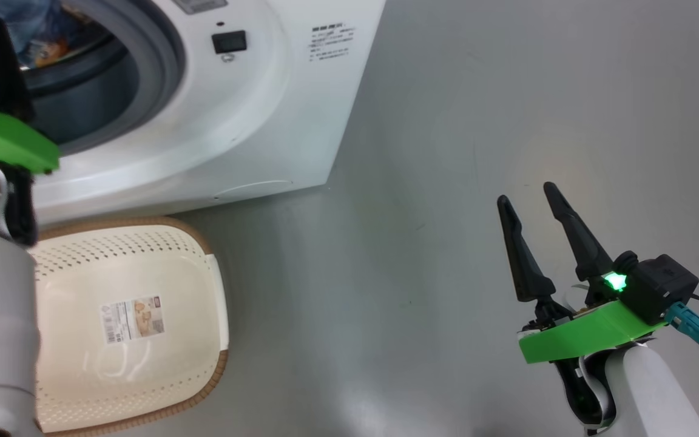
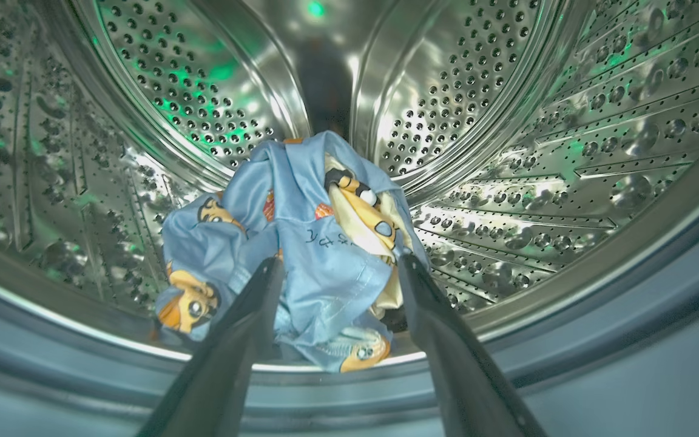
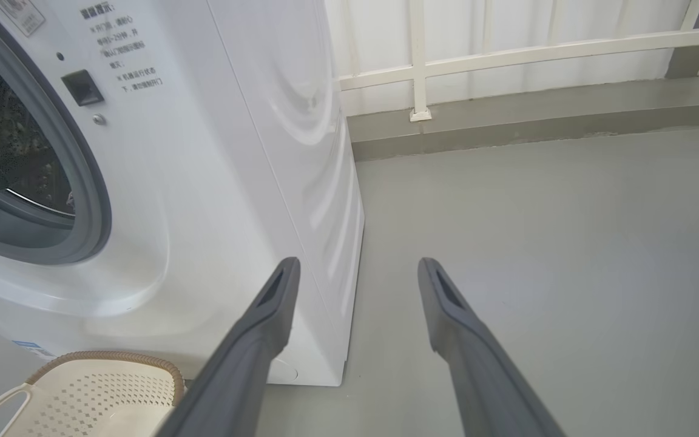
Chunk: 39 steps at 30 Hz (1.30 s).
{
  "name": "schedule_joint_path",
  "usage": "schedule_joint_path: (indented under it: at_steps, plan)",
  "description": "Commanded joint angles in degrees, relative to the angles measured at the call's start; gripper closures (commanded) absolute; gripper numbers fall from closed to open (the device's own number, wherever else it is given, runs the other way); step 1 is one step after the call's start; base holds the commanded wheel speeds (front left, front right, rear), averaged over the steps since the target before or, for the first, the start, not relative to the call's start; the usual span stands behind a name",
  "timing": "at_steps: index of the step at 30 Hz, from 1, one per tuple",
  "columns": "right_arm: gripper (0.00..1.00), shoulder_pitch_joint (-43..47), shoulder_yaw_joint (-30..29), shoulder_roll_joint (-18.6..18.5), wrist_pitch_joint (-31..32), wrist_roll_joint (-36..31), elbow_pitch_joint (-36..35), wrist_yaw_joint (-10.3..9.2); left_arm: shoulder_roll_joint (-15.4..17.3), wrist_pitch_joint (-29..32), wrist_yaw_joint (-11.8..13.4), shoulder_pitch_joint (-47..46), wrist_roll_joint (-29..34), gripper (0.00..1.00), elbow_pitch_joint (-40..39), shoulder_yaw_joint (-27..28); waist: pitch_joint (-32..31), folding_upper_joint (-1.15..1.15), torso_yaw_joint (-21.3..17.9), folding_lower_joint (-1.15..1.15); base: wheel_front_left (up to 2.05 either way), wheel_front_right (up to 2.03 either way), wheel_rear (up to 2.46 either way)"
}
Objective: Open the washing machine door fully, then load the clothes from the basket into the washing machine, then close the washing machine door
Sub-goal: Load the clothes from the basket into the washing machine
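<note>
The clothes (image 2: 301, 255) are lying in a soft, light heap at six o'clock in the drum (image 2: 507, 121), by its front lip. Limp cloth like this is probably best pinched at a raised fold. The left pincer (image 2: 338, 261) is hanging spread astride the heap, pinching nothing. The head view is adding the basket (image 1: 216, 291) at seven o'clock, bare apart from its label (image 1: 132, 320), and the right pincer (image 1: 526, 194) at four o'clock, spread too.

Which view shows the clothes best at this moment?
The left wrist view: the clothes lie bundled low in the drum, bear print clear, seen between the fingers of the open left hand. The head view catches just a blue-and-orange corner of them. In the right wrist view the drum's inside is too dark to tell.
</note>
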Motion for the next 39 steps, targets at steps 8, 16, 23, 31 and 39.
schedule_joint_path:
  at_steps: [8,16,23,31,39]
  plan:
    - [0.00,3.9,-0.1,-2.1,-0.3,0.2,-0.5,0.09,-1.3,-0.3,-0.1,11.3,2.9,0.00,-8.6,4.0,-4.9,0.00,3.0,0.00,0.00,0.00,0.00]
    - [0.00,7.3,-1.7,-3.6,-0.3,0.3,0.1,0.09,-3.7,-0.3,-0.1,21.9,5.4,0.00,-16.0,6.1,-9.5,0.00,5.0,0.00,0.00,0.00,0.00]
    - [0.00,10.7,-2.4,-4.7,-0.3,0.6,0.6,0.09,-4.7,-0.3,-0.2,31.7,6.0,0.00,-22.3,6.5,-13.8,0.00,6.2,0.00,0.00,0.00,0.00]
    - [0.00,14.0,-3.2,-5.6,-0.3,0.9,0.8,0.09,-4.2,-0.3,-0.2,40.8,5.0,0.00,-28.3,5.8,-17.6,0.00,6.7,0.00,0.00,0.00,0.00]
    - [0.00,18.1,-4.2,-6.6,-0.3,1.4,1.1,0.09,-5.5,-0.3,-0.2,50.2,4.0,0.00,-33.3,6.1,-21.9,0.00,6.7,0.00,0.00,0.00,0.00]
